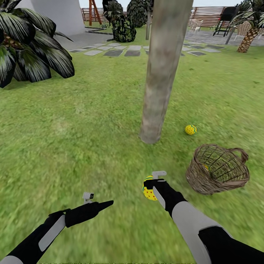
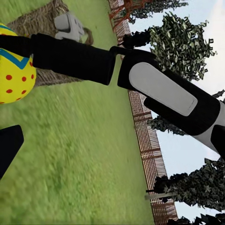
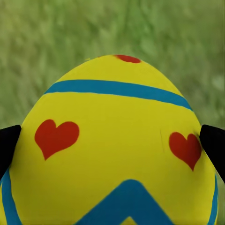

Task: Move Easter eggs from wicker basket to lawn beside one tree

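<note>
My right gripper (image 1: 149, 187) is shut on a yellow Easter egg (image 1: 147, 191) just above the lawn (image 1: 73, 146), a short way in front of the tree's grey-brown trunk (image 1: 161, 73). That egg (image 3: 112, 140) sits between both fingertips in the right wrist view, and shows again as the held egg (image 2: 14, 70) in the left wrist view. A second egg (image 1: 190, 129) lies on the grass right of the trunk's base. The wicker basket (image 1: 218, 169) stands upright further right, with a yellow patch (image 1: 206, 167) inside. My left gripper (image 1: 107, 204) hovers empty and open; both fingers show.
A broad-leaved dark plant (image 1: 33, 47) stands at the far left. Stepping stones (image 1: 117, 51), dark bushes (image 1: 124, 27), a palm (image 1: 249, 36) and the slat fence (image 1: 209, 14) lie beyond the tree. Open grass spreads left of the trunk.
</note>
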Available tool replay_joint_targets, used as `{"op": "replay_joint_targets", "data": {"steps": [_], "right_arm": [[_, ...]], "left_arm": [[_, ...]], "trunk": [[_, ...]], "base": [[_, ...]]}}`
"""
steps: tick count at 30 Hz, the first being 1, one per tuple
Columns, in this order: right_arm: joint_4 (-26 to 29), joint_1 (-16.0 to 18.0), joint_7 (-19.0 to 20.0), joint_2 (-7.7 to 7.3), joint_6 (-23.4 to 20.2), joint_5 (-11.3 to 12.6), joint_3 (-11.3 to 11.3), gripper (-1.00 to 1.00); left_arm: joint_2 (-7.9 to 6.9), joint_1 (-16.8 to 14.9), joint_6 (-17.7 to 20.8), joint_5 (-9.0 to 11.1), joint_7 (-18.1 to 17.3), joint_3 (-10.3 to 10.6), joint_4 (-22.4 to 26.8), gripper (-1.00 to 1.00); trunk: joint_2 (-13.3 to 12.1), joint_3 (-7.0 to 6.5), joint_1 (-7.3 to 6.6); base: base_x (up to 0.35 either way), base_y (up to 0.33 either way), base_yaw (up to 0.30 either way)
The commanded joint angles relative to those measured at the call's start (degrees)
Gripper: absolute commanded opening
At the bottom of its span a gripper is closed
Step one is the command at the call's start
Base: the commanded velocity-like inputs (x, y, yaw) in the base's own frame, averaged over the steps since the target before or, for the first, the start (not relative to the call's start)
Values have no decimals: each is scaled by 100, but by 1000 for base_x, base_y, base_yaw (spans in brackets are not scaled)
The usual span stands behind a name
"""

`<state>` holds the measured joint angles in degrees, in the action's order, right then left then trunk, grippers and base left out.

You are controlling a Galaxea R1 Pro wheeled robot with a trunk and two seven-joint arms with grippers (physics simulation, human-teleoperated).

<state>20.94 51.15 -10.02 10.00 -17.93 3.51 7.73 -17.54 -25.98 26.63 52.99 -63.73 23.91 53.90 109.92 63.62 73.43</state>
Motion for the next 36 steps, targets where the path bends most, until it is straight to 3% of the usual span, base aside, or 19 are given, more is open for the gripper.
{"op": "replay_joint_targets", "data": {"steps": [1, 36], "right_arm": [[-6, 0, 0, 0, 0, 0, 0, -100], [15, 0, -4, 0, -9, -9, 0, -100]], "left_arm": [[-3, 1, 0, 0, 1, 0, -1, 100], [6, -1, -9, -1, 41, -13, -16, 100]], "trunk": [[42, 28, 22], [1446, 978, 791]], "base": [[0, 0, 0], [0, 0, 0]]}}
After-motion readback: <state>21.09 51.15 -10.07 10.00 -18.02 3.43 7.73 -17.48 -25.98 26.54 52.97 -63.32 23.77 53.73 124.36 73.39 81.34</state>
